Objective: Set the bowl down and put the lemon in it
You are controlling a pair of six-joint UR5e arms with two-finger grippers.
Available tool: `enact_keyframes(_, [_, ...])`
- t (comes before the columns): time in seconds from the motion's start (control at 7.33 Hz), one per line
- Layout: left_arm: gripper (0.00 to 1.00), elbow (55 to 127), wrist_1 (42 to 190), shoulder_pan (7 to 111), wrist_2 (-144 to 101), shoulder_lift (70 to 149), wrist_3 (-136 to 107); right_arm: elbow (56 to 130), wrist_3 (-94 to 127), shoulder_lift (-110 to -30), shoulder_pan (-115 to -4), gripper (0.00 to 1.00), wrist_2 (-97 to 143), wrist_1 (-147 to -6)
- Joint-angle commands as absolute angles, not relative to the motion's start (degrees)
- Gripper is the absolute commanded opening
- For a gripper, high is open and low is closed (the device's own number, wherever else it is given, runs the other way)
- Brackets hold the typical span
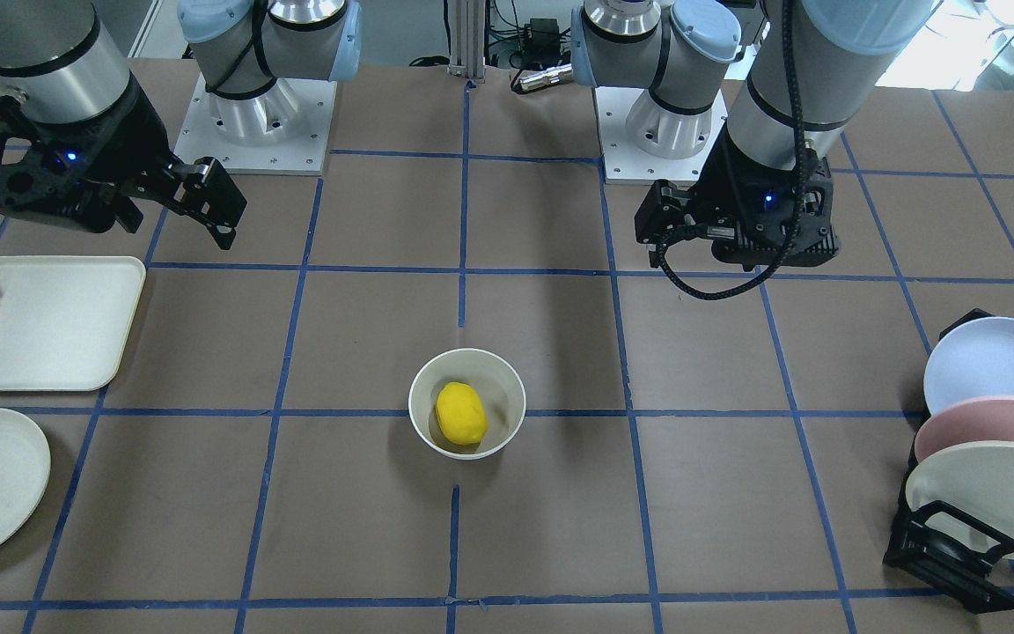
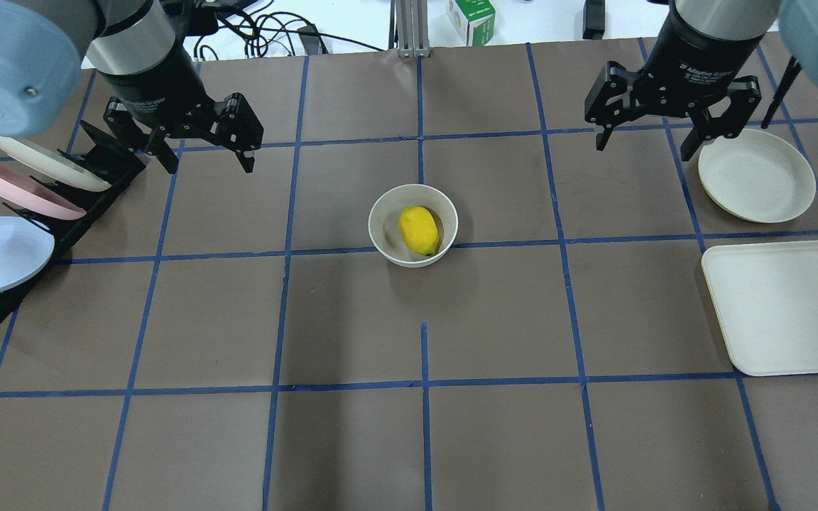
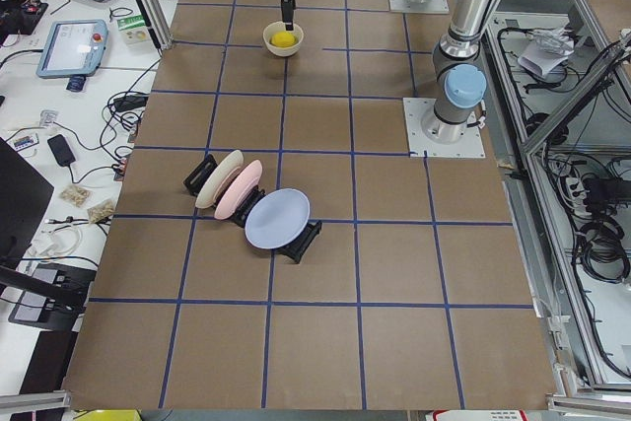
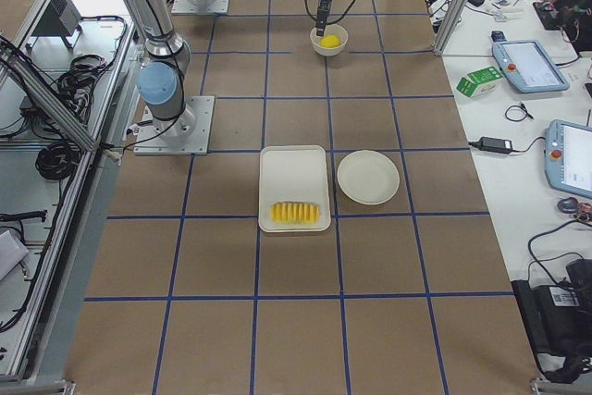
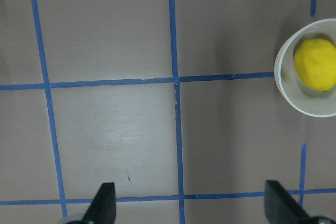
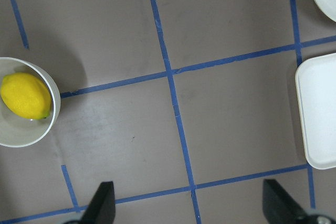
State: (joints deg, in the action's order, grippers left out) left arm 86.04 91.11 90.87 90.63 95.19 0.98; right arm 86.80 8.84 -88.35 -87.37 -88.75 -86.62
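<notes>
Left hand: fingers spread wide, holding nothing, raised over the table.
Right hand: likewise wide and empty, raised.
Bowl: upright near the table's middle, between the two hands and well apart from both; neither hand is plainly the nearer.
Lemon: inside the bowl, long axis running roughly toward and away from the robot, across the line joining the hands.
Stage: judged complete; only a withdrawal seems called for.
Room: bare table all round the bowl. Racked plates stand just outward of the left hand; a flat plate and tray lie by the right.
</notes>
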Motion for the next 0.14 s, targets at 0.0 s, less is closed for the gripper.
enact_keyframes(0.0, [1.0, 85.96, 91.14, 90.88, 90.7, 95.01, 0.88, 87.01, 9.57, -89.03, -87.62, 1.0, -89.38, -86.13])
